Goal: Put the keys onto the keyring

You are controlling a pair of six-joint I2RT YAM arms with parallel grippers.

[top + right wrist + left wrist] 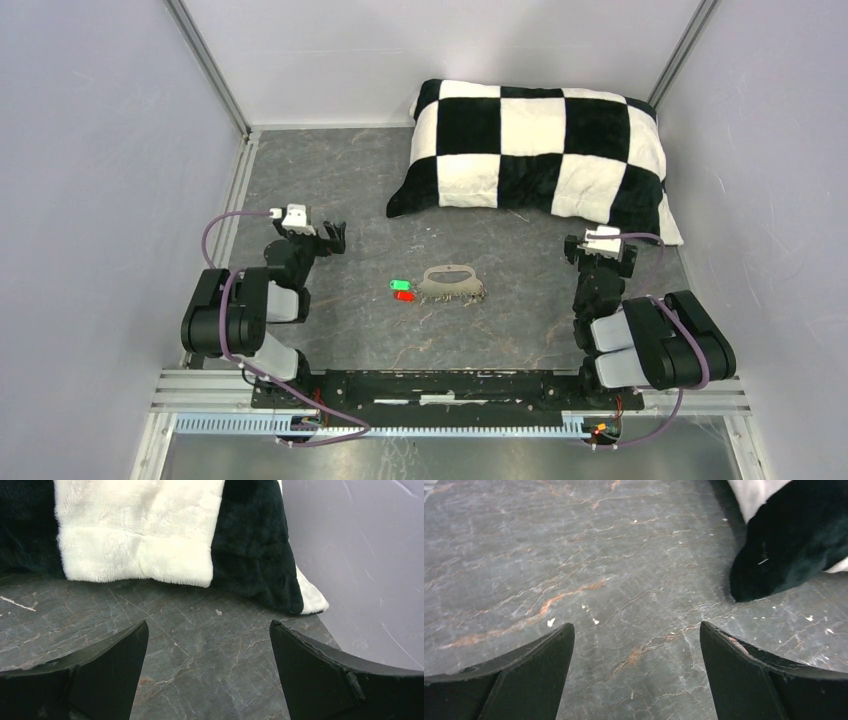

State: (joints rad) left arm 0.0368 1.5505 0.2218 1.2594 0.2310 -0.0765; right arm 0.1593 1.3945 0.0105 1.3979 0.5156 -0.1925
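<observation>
Grey marbled bench [350,180] is carrying the keyring [452,282] near its centre, with the keys [402,291] lying just beside it — a placement likely giving both arms equal reach. Left tool [637,625] and right tool [208,625] are hovering with jaws apart — gripping nothing.

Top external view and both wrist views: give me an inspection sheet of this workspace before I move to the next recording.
Surface: grey marbled tabletop, scattered white specks.
Job's things: flat grey-brown keyring fob lies mid-table; green-tagged key and red-tagged key lie side by side just left of it; no other key made out.
Clutter: black-and-white checked pillow at the far edge.
Grippers: left gripper and right gripper both open, nothing between their fingers.
Cables: purple cables loop along each arm, apart from the job's things.
Surroundings: pale grey walls, aluminium frame posts.
</observation>
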